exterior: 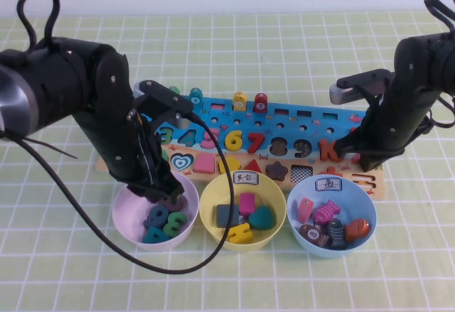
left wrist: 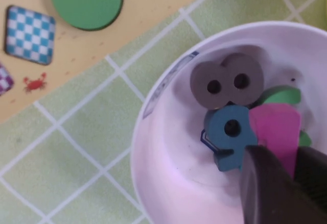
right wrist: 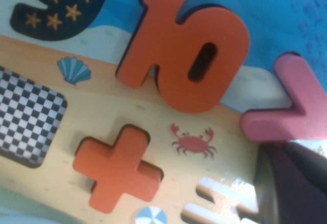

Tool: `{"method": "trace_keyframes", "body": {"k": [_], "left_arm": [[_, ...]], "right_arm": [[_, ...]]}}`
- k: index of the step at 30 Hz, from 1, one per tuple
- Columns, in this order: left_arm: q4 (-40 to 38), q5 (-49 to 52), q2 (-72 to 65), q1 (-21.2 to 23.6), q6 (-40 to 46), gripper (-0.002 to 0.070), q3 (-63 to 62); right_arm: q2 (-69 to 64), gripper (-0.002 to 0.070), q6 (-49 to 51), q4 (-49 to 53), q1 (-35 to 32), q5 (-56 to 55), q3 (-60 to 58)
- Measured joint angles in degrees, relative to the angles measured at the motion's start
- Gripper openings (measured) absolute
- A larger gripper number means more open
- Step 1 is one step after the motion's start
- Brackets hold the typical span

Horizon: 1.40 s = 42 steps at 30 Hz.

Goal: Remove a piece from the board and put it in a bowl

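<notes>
My left gripper (exterior: 158,195) hangs inside the pale pink-lilac bowl (exterior: 122,219), just above its contents. It is shut on the magenta piece (left wrist: 276,129), which sticks out between the dark fingers (left wrist: 260,183) over the other pieces in the bowl. Under it lie a grey 8 (left wrist: 227,81), a blue numeral (left wrist: 230,132) and a green one (left wrist: 281,95). The board (exterior: 298,124) lies behind the bowls; its tan strip (left wrist: 102,50) shows in the left wrist view. My right gripper (exterior: 366,161) sits shut low over the board's right end, by a pink angled piece (right wrist: 286,112).
A yellow bowl (exterior: 206,198) with shapes and a light blue bowl (exterior: 291,205) with fish stand right of the lilac bowl, in front of the board. An orange numeral (right wrist: 194,66) and an orange cross (right wrist: 115,165) lie near the right gripper. Green checked cloth covers the table.
</notes>
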<state>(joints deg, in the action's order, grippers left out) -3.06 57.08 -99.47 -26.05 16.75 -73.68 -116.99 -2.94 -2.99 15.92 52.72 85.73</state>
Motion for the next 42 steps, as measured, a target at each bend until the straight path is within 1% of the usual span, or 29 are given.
{"method": "trace_keyframes", "body": {"k": [2, 4, 8, 11, 14, 17, 25, 31, 37, 42], "left_arm": [[-0.3, 0.0, -0.2, 0.0, 0.6, 0.0106, 0.0], [-0.4, 0.0, -0.2, 0.0, 0.7, 0.0176, 0.0], [-0.5, -0.3, -0.2, 0.0, 0.8, 0.0349, 0.0], [-0.8, -1.2, -0.2, 0.0, 0.8, 0.0402, 0.0], [-1.0, -2.7, 0.1, 0.0, 0.8, 0.0412, 0.0], [-1.0, -5.6, 1.7, 0.0, 0.8, 0.0388, 0.0], [-1.0, -15.1, 12.8, 0.0, 0.9, 0.0255, 0.1], [-1.0, -16.3, 18.3, 0.0, 1.0, 0.0163, 0.1], [-1.0, -16.3, 19.3, 0.0, 1.0, 0.006, 0.1], [-1.0, -16.2, 19.3, 0.0, 1.0, 0.0029, 0.1]], "right_arm": [[0.0, -0.0019, 0.0, 0.0, 0.0, 0.0, 0.0], [0.0, -0.0019, 0.0, 0.0, 0.0, 0.0, 0.0], [0.0, -0.0019, 0.0, 0.0, 0.0, 0.0, 0.0], [0.0, -0.0019, 0.0, 0.0, 0.0, 0.0, 0.0], [0.0, -0.0019, 0.0, 0.0, 0.0, -0.1, 0.0], [0.0, -0.0019, 0.0, 0.1, 0.0, -0.1, 0.0], [0.0, -0.0019, 0.0, 0.4, 0.0, -0.1, 0.0], [0.6, -0.0019, 0.0, 0.6, 0.0, -0.2, -0.3], [3.8, -0.0019, 0.0, 0.6, 0.0, 1.1, -0.6], [7.4, -0.0019, 0.0, 0.7, 0.0, 1.9, -0.7]]}}
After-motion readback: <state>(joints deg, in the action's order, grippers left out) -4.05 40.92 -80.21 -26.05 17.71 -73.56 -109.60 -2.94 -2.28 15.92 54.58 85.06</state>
